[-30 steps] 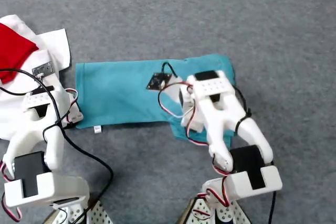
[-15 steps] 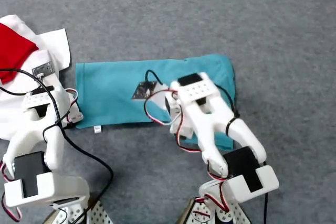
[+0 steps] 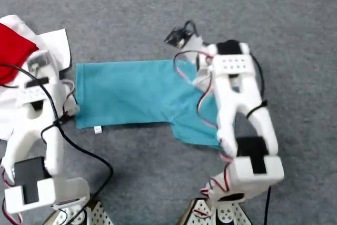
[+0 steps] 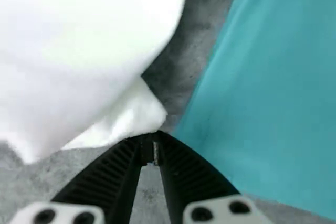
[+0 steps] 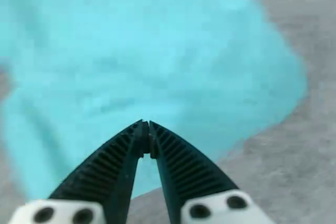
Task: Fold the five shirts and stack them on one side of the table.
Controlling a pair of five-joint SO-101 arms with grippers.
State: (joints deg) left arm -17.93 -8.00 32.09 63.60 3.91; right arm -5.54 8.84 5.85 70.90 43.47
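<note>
Just beyond closed right jaws, teal shirt [image 5: 157, 51]

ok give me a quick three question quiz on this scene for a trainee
1. True or false: the red shirt lies on a white shirt.
2. Which cloth does the right wrist view show past the tips of the right gripper? A the red shirt; B the teal shirt; C the white shirt.
3. Fill in: the jaws of the left gripper are ____ (open or shut).

Key: 1 true; 2 B; 3 shut.
</note>
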